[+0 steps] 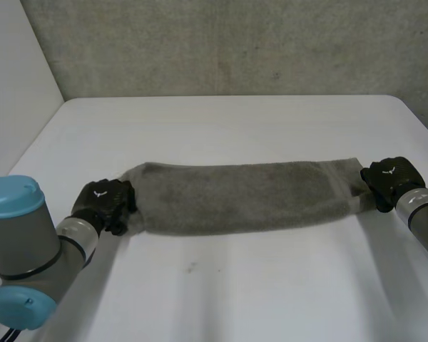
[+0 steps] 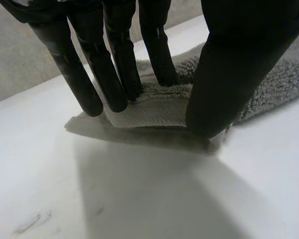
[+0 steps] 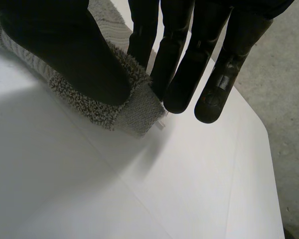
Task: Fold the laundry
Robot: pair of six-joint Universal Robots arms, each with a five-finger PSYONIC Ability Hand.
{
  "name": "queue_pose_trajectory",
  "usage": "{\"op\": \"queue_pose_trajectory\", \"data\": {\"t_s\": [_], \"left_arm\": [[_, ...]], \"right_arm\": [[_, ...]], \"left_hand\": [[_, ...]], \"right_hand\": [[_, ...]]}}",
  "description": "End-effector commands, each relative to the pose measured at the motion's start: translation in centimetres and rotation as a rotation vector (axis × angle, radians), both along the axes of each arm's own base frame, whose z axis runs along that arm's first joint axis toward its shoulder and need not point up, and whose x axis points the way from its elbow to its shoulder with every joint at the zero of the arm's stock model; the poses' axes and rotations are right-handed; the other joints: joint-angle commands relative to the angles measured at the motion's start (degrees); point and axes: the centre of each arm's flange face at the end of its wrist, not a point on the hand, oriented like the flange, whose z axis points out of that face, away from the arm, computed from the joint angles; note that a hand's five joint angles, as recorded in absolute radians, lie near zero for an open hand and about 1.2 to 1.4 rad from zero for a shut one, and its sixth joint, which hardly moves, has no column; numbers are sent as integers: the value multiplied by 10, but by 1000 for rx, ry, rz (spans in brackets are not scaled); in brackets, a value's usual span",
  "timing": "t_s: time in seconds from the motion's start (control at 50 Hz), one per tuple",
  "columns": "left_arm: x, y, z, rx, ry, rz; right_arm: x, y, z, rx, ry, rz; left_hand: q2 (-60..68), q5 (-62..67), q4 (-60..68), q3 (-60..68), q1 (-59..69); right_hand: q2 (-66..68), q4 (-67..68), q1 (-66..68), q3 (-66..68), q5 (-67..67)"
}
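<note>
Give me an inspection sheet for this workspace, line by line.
Surface: white table, with a small dark mark near the front.
Job's things: one grey towel, lying as a long strip across the table.
Clutter: nothing seen.
Hands: left hand pinches the towel's left end between fingers and thumb; right hand pinches its right end the same way.
Cables: black ones by my left arm.
Surroundings: grey wall behind the table, white panel at its left.

White tabletop (image 1: 221, 121), grey speckled wall (image 1: 235, 43) beyond its far edge, faint dark smudge (image 1: 191, 268) toward its near edge
</note>
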Motion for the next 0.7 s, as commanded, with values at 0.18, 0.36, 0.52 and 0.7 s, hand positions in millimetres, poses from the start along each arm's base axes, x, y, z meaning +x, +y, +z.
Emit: {"op": "queue_pose_trajectory", "data": {"t_s": [0.18,0.36,0.52,0.7], "left_arm": [[11,-16,3,-78,-28,114],[5,5,8,-94,-86,57],[-19,39,5,-71,-108,-62],[-17,44,30,-121,-113,-64]], "right_arm": [[-23,-19,11,-48,36,-87],[-29,-19,9,-46,90,-93],[-30,-18,12,-50,85,-97],[-47,-24,19,-45,98,-127]], "left_hand": [[361,361,361,361,361],[361,361,361,361,361],[-199,-199,-199,-199,-199],[-221,-221,-220,-221,-221]], "right_hand": [[127,116,258,124,139],[127,116,258,124,139],[127,116,258,124,139],[127,116,258,124,139]]}}
